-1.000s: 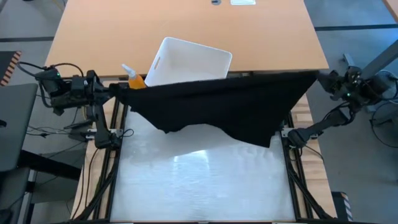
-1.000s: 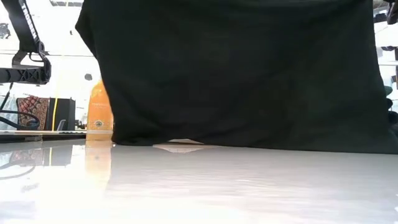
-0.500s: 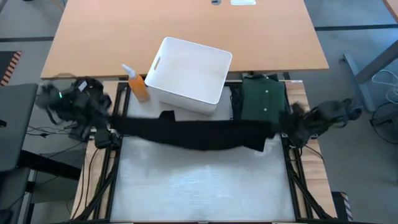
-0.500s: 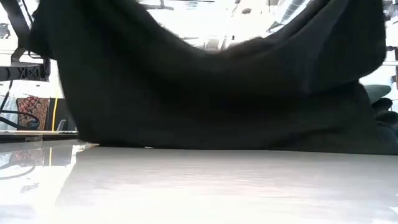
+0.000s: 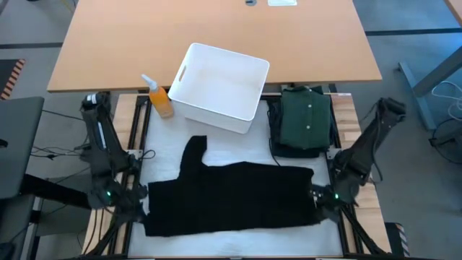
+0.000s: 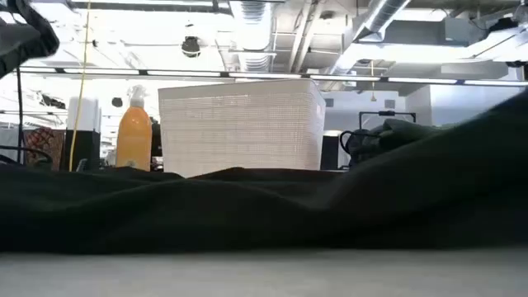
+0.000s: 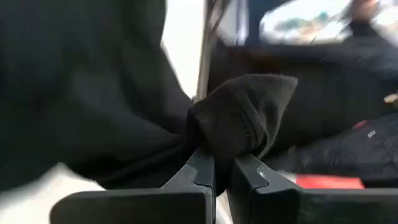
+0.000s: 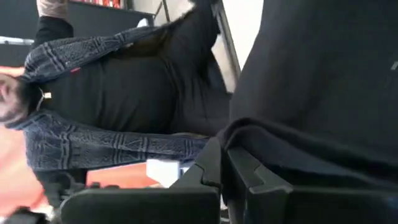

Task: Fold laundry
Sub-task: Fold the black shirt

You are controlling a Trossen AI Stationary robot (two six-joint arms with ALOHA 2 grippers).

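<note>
While my left gripper (image 7: 222,163) stays low at the black garment's (image 5: 231,196) left end, I can see in its wrist view that the two fingers (image 7: 200,171) are pressed together with a bunched fold of the black cloth pinched between them. My right gripper (image 8: 224,163) sits at the garment's opposite, right end, and its fingers are likewise clamped tight on the cloth's edge. Between the two grips the black garment lies spread flat on the white table (image 5: 238,242), stretched long from side to side, with one narrower part reaching from its left half toward the white bin (image 5: 220,87).

Beyond the garment, the white bin stands just past its far edge, apart from it. An orange spray bottle (image 5: 159,100) stands just beside the bin's left corner. A dark green buttoned shirt (image 5: 306,120) lies folded just right of the bin, past the garment's right far corner. In the right wrist view I also see a person in a patterned sleeve (image 8: 93,146) beyond the table.
</note>
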